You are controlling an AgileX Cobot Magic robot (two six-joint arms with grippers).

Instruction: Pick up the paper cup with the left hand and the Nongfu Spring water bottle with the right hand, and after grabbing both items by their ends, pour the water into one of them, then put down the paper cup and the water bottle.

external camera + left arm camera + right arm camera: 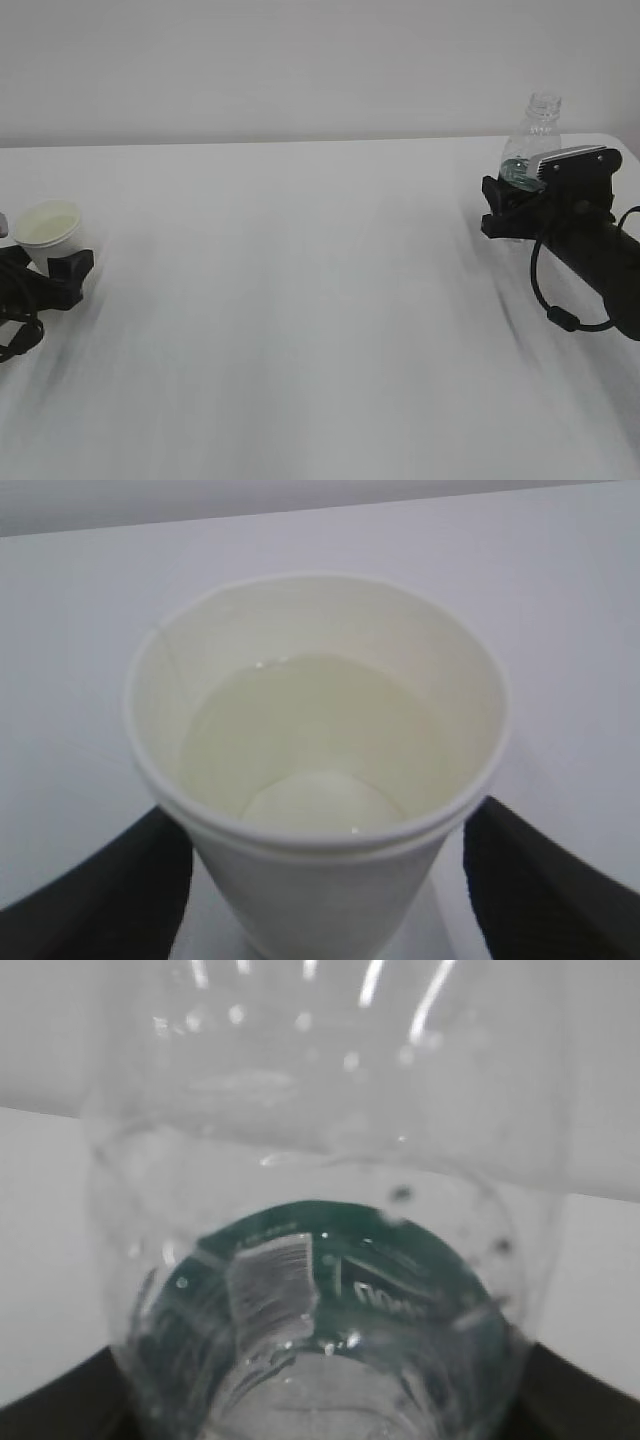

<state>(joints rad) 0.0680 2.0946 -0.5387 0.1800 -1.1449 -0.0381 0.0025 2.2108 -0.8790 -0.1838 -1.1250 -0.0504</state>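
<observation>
Although the left tool (62, 268) stands wide, its two black fingers (95, 890) flank the lower body of the paper cup (48, 232), and in the left wrist view a thin strip of white shows between each finger and the cup wall, so the tool looks released rather than gripping. The cup stands upright on the tabletop (300, 330) with its bottom resting there; water (310, 745) lies in its cream interior.

The right tool (497, 208) is set around the Nongfu Spring water bottle (532, 150) at its dark green label band, fingers on either side of the lower body. In the right wrist view the bottle fills the frame, with only dark finger corners at the bottom edges; whether the fingers press the plastic or stand just off it, I cannot tell. The bottle stands upright, uncapped.

Relative to the cup, the left hand (20, 290) lies low and level along the tabletop, reaching in from the frame's left edge. The right hand (585, 225) reaches nearly level toward the bottle from the right, well apart from the cup, its grey plate uppermost and a black cable looping beneath.

Between cup and bottle lies bare white tabletop.
</observation>
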